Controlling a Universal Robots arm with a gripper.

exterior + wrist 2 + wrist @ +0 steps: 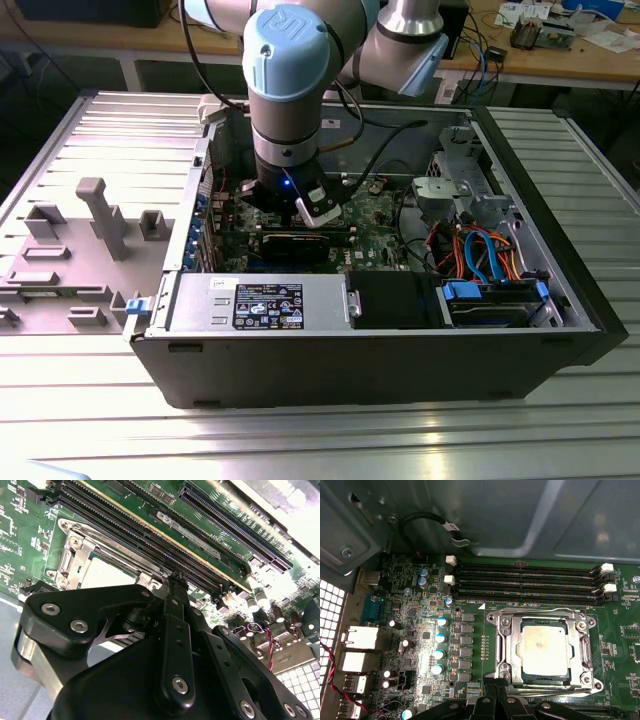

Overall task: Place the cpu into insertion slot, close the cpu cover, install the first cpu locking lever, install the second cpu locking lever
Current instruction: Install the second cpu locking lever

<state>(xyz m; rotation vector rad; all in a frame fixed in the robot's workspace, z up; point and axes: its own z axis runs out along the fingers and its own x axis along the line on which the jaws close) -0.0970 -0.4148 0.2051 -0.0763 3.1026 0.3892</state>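
1. Tool [495, 700] sits low inside the open computer case [560, 330], just beside the insertion slot [502, 645]; fingers drawn together on nothing visible.
2. Cpu [545, 647] lies flat in the slot on the green board [470, 680].
3. Cpu cover [582, 652] lies down around the chip, framing it.
4. Memory slots [525, 582] run alongside.

A ribbed grey metal table [90, 420] carries the load. An open black computer case [380, 365] rests directly on it. A grey plastic fixture tray [60, 265] lies beside the case.
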